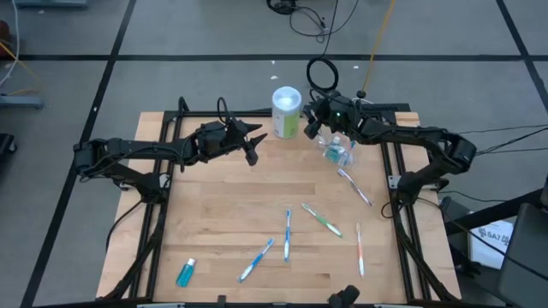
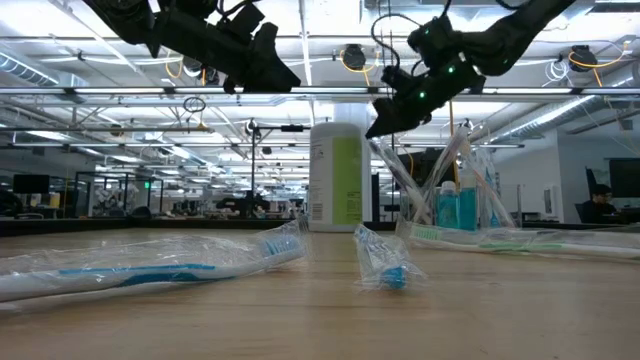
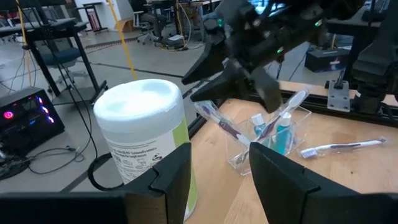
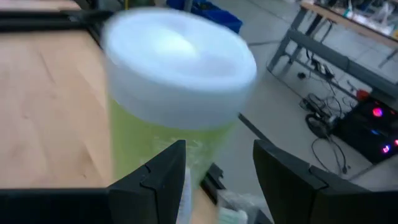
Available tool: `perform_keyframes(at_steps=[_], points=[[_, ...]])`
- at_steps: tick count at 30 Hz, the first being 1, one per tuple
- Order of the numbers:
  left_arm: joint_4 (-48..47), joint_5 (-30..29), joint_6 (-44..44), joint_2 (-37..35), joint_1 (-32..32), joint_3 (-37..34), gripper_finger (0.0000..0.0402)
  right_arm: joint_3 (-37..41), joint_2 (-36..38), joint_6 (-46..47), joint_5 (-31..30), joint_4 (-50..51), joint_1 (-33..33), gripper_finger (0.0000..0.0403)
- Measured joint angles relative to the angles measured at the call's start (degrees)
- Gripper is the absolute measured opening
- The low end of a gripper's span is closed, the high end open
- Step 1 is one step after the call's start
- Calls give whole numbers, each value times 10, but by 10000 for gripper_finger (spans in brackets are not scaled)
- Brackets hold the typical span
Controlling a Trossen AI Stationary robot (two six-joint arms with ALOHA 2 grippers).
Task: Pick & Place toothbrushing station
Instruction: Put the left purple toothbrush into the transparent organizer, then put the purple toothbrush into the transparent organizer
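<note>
My right tool [image 1: 313, 120] hangs open and empty by the cup [image 1: 339, 151], so brushes can go in; my left tool [image 1: 254, 141] waits open.

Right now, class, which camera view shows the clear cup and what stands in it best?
The left wrist view: the clear cup sits close, holding two toothbrushes and teal tubes, with the right claw above. The high view shows the cup small and half hidden by the arm; the low view shows it from the side; the right wrist view misses it.
</note>
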State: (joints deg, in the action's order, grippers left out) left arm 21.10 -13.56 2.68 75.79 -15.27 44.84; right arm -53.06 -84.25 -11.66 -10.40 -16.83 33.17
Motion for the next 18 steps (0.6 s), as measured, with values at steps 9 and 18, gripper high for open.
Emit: perform_keyframes(at_steps=[9,18], points=[[-13,0,0,0,0,0,168,0,-9,-5,-1,45,5,180],[-22,0,4,0,0,0,168,1,82,8,-16,98,-8,180]])
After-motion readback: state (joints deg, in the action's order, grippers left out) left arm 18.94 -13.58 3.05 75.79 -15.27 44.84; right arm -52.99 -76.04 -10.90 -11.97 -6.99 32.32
